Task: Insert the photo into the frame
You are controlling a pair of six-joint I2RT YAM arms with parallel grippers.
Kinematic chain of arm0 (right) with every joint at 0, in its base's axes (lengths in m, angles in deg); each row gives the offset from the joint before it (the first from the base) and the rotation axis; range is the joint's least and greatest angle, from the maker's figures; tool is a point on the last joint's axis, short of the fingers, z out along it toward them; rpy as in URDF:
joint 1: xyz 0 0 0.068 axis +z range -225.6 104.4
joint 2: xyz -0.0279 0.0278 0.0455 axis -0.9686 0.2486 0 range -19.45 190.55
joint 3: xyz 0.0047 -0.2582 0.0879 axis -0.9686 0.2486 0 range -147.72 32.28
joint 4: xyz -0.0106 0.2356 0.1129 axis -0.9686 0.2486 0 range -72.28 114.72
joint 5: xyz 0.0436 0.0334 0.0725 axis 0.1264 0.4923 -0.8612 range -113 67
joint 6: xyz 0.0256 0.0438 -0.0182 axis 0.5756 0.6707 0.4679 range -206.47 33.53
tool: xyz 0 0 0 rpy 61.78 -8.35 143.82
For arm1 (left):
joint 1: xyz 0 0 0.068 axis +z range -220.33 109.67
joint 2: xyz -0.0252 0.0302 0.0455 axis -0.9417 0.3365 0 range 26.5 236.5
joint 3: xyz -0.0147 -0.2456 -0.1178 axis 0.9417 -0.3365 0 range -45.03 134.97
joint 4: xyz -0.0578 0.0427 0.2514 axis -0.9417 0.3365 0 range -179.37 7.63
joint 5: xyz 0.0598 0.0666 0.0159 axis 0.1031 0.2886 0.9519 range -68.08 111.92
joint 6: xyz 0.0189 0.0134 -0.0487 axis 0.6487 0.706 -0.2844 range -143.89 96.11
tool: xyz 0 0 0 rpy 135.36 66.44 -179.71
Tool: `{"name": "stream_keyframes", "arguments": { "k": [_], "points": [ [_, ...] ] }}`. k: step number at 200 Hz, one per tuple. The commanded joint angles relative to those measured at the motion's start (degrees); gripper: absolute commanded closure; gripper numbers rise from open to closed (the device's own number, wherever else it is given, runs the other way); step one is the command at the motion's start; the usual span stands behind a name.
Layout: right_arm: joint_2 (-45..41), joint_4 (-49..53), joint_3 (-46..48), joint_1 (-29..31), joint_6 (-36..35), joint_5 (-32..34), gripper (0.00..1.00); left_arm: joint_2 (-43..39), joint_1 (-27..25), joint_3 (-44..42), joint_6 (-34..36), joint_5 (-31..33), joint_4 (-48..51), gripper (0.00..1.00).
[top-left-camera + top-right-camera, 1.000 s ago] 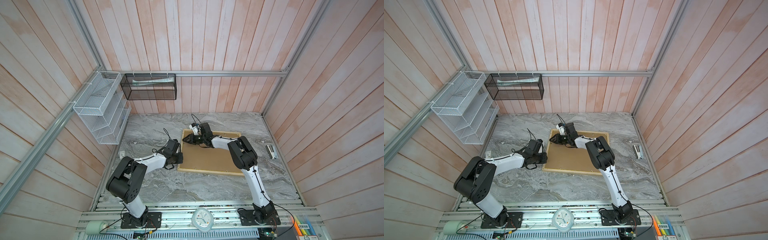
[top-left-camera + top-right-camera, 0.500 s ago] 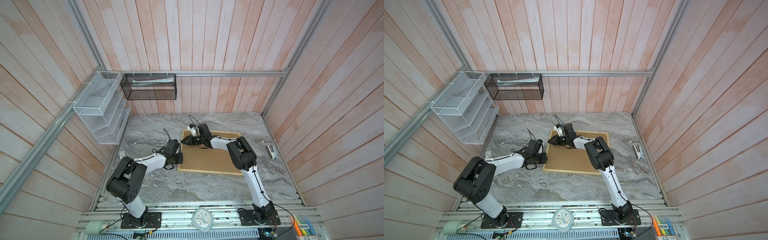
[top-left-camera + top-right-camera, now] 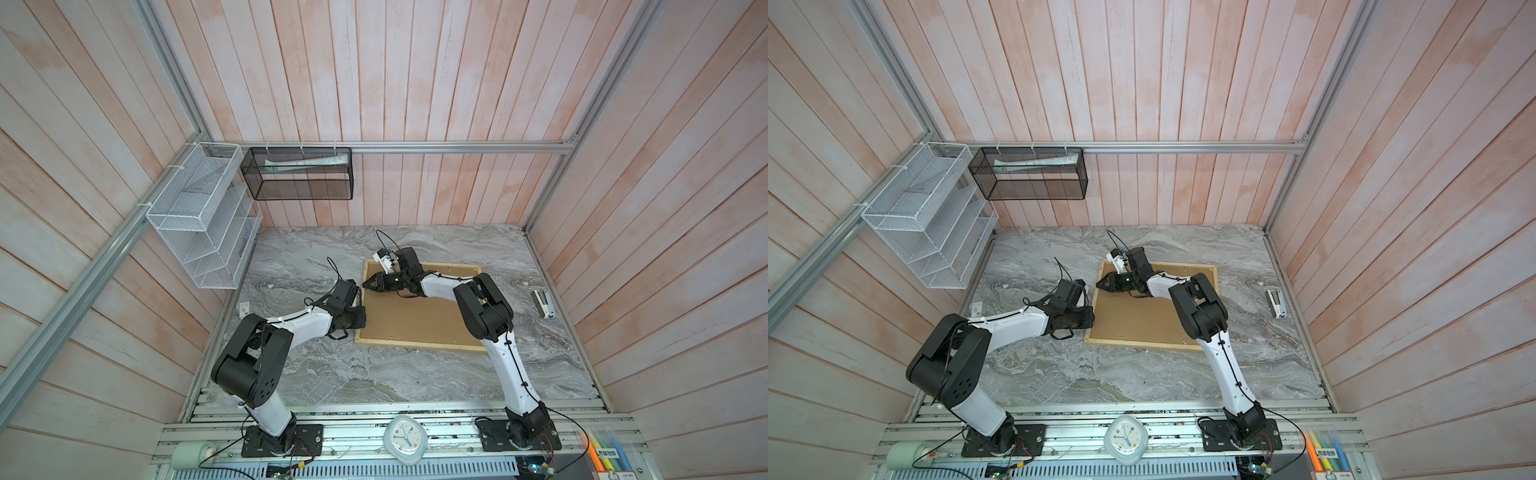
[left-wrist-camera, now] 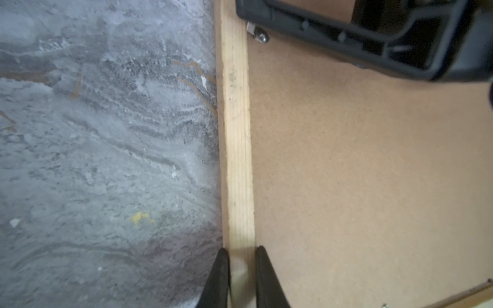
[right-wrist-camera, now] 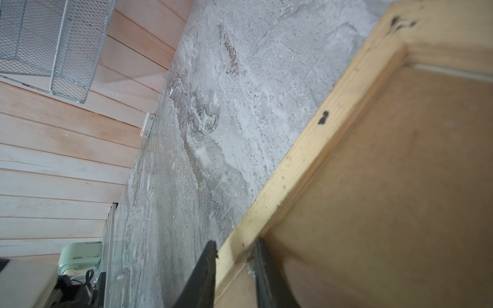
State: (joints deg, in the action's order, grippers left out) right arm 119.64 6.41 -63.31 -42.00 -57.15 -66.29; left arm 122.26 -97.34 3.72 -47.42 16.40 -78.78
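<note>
Left jaws: nearly closed, pinched across frame (image 4: 237, 160) side slat, one finger outside, one inside over backing board (image 4: 373, 173).
Right jaws: part open, astride that same slat nearer the far corner; contact doesn't look firm on both faces.
Frame pos: flat on desk (image 3: 324, 374), back side up, mid-desk, between the two arms.
Photo pos: not seen in any view; under the board or elsewhere, can't tell.
Handling (est.): frame prob. light, stiff along slats but thin, may rack if lifted by one side only. Best hold is on a slat, grips spread apart. Board may drop out if tabs loose.
Look: pale raw wood w/ dark specks, brown board filling opening, small metal tab (image 4: 260, 36) at inner edge.
</note>
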Motion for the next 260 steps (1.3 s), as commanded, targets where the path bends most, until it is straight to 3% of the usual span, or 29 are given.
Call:
{"name": "stream_keyframes", "arguments": {
  "k": [1, 71, 125, 155, 205, 260],
  "points": [
    [1.41, 10.18, 1.55, 2.60, -0.67, -6.52, 0.73, 1.75, -0.51, -0.12, 1.05, -2.26, 1.83, 0.95],
    [-3.47, 8.76, 0.26, -3.07, -0.03, -3.98, 0.69, 0.57, -0.35, -0.49, -0.98, 0.86, 2.77, 0.96],
    [-22.11, 10.23, 12.96, -10.85, -4.10, 5.48, 0.60, -0.02, 0.84, -1.11, -5.22, 4.68, 1.95, 0.96],
    [-33.35, 11.98, 24.00, -15.87, -5.70, 10.39, 0.57, -0.96, 4.20, -2.45, -7.53, 5.98, 0.53, 0.96],
    [-44.54, 21.23, 32.95, -20.41, -9.35, 22.62, 0.57, -1.99, 9.29, -1.64, -5.91, 5.18, 1.02, 0.95],
    [-47.44, 30.42, 34.66, -20.78, -13.40, 35.63, 0.55, -5.65, 9.67, -1.03, -3.16, 4.09, 0.87, 0.69]
  ]
}}
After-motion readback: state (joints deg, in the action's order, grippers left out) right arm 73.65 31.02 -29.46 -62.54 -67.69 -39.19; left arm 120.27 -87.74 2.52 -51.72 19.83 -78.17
